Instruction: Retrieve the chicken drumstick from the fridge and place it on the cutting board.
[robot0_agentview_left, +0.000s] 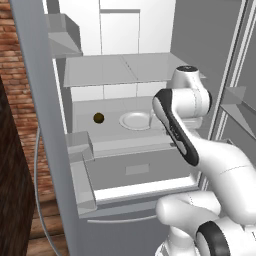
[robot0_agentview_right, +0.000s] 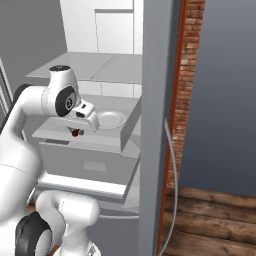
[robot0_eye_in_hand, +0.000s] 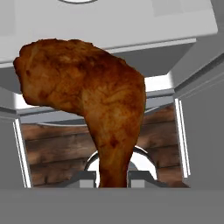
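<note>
1. Left base view: the fridge (robot0_agentview_left: 125, 75) stood open, with a white plate (robot0_agentview_left: 135, 120) on its shelf. A small dark ball (robot0_agentview_left: 99, 118) lay left of the plate, well apart. The drawer (robot0_agentview_left: 137, 170) sat below the plate. The arm bent over the shelf, hiding the plate's right edge.
2. Right base view: the gripper (robot0_agentview_right: 76, 132) hung just left of the plate (robot0_agentview_right: 111, 119), at the shelf's front edge, with a reddish bit of the chicken drumstick (robot0_agentview_right: 76, 133) under it.
3. Hand view: the drumstick (robot0_eye_in_hand: 87, 96) was pinched by its thin bone end between the fingertips (robot0_eye_in_hand: 87, 178), thick end away from the gripper, off the plate.
</note>
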